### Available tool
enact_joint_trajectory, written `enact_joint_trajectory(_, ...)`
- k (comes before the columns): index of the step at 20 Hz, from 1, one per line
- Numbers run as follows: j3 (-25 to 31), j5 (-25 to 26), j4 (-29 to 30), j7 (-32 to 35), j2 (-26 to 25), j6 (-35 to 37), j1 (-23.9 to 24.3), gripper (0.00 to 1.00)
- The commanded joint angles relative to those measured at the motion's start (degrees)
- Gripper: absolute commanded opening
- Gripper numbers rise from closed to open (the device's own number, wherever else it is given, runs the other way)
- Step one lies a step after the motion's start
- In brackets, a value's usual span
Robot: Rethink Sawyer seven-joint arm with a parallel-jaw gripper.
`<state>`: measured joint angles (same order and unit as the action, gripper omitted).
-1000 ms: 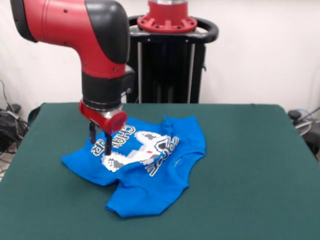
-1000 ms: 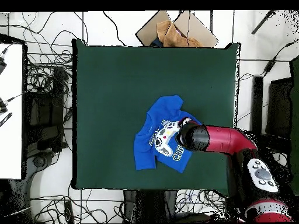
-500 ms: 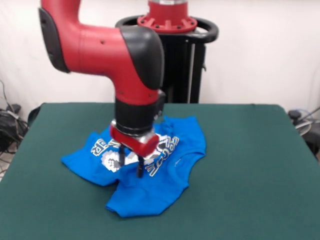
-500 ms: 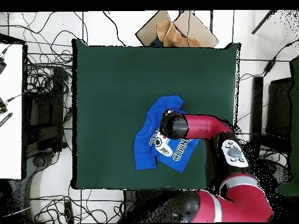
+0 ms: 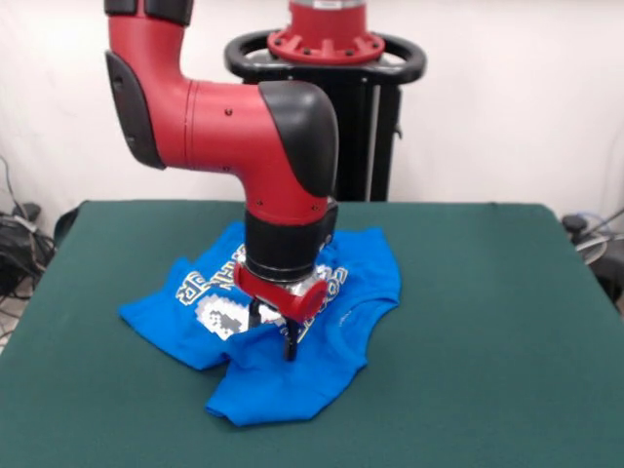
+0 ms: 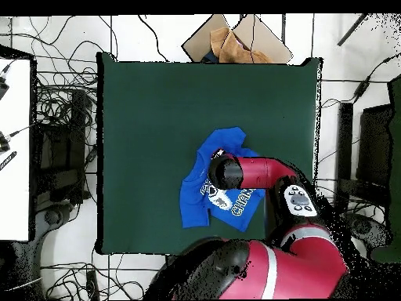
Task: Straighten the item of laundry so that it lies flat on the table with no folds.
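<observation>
The item of laundry (image 5: 292,390) is a bright blue T-shirt with a white pixel print and lettering. It lies crumpled and folded over itself near the middle of the green table (image 5: 487,322). My gripper (image 5: 273,333) points straight down over the shirt's middle. Its two dark fingers stand apart, with the tips at or just above the cloth and nothing held between them. In the overhead view the red arm covers the gripper and part of the shirt (image 6: 194,205), which lies right of the table's (image 6: 149,117) centre.
The black pedestal (image 5: 327,127) stands behind the table's far edge. Overhead, a cardboard box (image 6: 235,39) sits beyond the top edge. Cables lie on the floor around the table, and a white surface (image 6: 16,149) is at the left.
The arm swung from the shirt's left part, over the lettering, to its middle and came lower. The shirt's shape looks the same.
</observation>
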<state>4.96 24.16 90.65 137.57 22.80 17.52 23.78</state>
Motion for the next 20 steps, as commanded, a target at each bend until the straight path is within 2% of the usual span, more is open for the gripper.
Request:
enact_joint_trajectory(1,-5.1,-1.9,-2.1,10.2,-7.3,-5.0,-3.2,1.00)
enact_joint_trajectory(7,-4.0,-6.2,-3.6,9.9,-8.1,-3.3,-5.6,1.00)
enact_joint_trajectory(9,-3.4,-6.9,-2.1,8.5,-6.1,-0.9,-5.4,1.00)
enact_joint_trajectory(15,-6.0,-8.5,0.5,3.5,4.5,11.8,-6.0,1.00)
enact_joint_trajectory(20,-4.9,-8.7,3.0,0.2,9.8,15.7,-3.6,1.00)
